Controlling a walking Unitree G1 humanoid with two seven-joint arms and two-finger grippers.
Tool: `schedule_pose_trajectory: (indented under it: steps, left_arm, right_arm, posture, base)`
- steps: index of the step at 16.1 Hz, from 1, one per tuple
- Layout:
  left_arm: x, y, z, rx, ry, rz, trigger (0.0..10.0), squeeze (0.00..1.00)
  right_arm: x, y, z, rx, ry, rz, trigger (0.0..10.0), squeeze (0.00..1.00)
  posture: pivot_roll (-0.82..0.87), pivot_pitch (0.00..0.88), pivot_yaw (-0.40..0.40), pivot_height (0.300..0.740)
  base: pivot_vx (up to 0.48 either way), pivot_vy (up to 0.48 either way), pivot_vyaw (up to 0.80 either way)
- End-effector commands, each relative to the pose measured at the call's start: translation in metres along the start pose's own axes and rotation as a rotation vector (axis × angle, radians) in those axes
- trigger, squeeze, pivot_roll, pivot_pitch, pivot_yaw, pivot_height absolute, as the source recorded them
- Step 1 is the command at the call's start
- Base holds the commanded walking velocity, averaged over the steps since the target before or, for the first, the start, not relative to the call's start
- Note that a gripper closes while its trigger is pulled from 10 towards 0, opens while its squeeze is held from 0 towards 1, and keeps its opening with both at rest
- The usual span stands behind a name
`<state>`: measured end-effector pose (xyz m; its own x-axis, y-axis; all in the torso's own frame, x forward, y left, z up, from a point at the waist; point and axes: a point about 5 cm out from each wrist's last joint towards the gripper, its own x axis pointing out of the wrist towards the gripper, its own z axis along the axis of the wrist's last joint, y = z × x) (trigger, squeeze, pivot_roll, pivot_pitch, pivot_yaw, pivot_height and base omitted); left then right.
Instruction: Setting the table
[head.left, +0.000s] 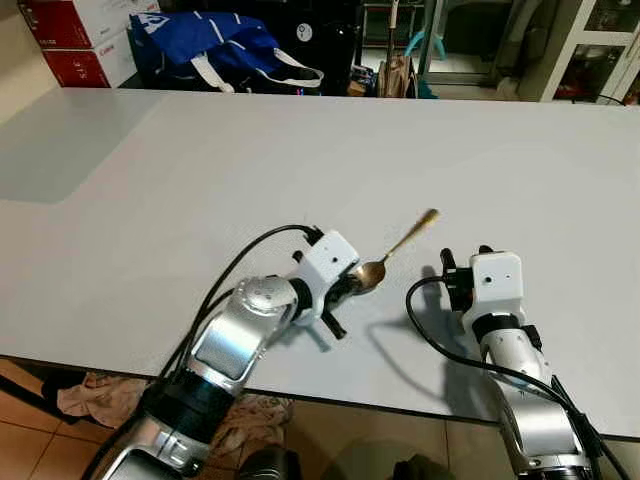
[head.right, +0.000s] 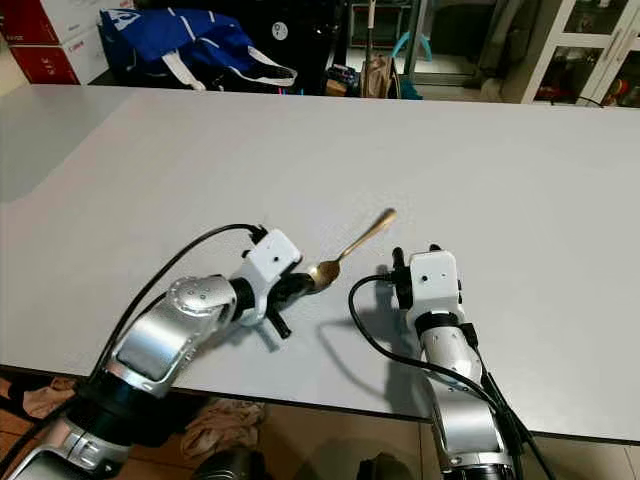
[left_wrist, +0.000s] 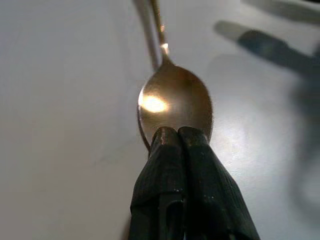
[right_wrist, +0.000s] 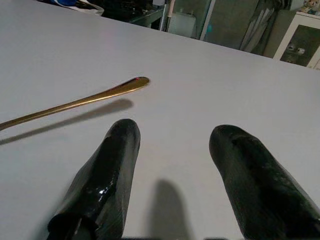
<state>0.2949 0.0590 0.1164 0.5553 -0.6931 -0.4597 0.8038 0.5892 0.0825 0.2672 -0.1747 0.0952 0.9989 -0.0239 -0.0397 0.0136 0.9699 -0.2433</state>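
One gold spoon (head.left: 396, 249), shiny bowl pinched by left hand (head.left: 352, 283); right hand (right_wrist: 172, 165) open beside handle

A gold-coloured metal spoon (head.left: 392, 252) sits near the front edge of the white table (head.left: 300, 160), roughly midway along it. Its oval bowl is shiny, catching a bright spot of light, and is pinched at its tip between the closed fingers of the left gripper (left_wrist: 176, 136). The slim handle runs away from the bowl toward the table's far right corner, ending in a rounded tip raised just above the tabletop, with its shadow lying beneath.
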Motion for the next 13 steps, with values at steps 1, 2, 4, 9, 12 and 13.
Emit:
schedule_pose_trajectory:
  steps: [1,2,4,9,12,13]
  left_arm:
    - [0.001,-0.004,-0.004,-0.014,0.019,-0.015,10.0,0.00]
    - [0.008,-0.010,0.000,-0.031,0.010,-0.036,10.0,0.00]
    - [0.017,-0.016,0.011,-0.054,-0.016,-0.061,10.0,0.00]
    - [0.040,-0.041,0.040,-0.049,-0.088,-0.141,10.0,0.00]
    - [0.051,-0.050,0.058,-0.046,-0.140,-0.172,10.0,0.00]
    - [0.053,-0.049,0.061,-0.050,-0.152,-0.162,10.0,0.00]
  right_arm:
    - [0.001,0.001,-0.001,-0.001,0.009,0.001,10.0,0.00]
    - [0.001,0.000,-0.002,-0.003,0.012,0.002,10.0,0.00]
    - [0.001,-0.001,-0.002,-0.007,0.012,0.000,10.0,0.00]
    - [0.000,-0.001,-0.002,-0.009,0.017,-0.003,10.0,0.00]
    - [0.000,-0.001,-0.003,-0.010,0.018,-0.007,10.0,0.00]
    - [-0.001,-0.001,-0.003,-0.011,0.019,-0.008,10.0,0.00]
  posture:
    - [-0.04,0.000,0.038,0.697]
    - [-0.05,0.000,0.036,0.697]
    - [-0.06,0.000,0.041,0.697]
    - [-0.07,0.000,0.044,0.697]
    - [-0.08,0.000,0.049,0.697]
    - [-0.08,0.000,0.049,0.697]
  base:
    - [0.000,0.000,0.00]
    - [0.000,0.000,0.00]
    - [0.000,0.000,0.00]
    - [0.000,0.000,0.00]
    - [0.000,0.000,0.00]
    - [0.000,0.000,0.00]
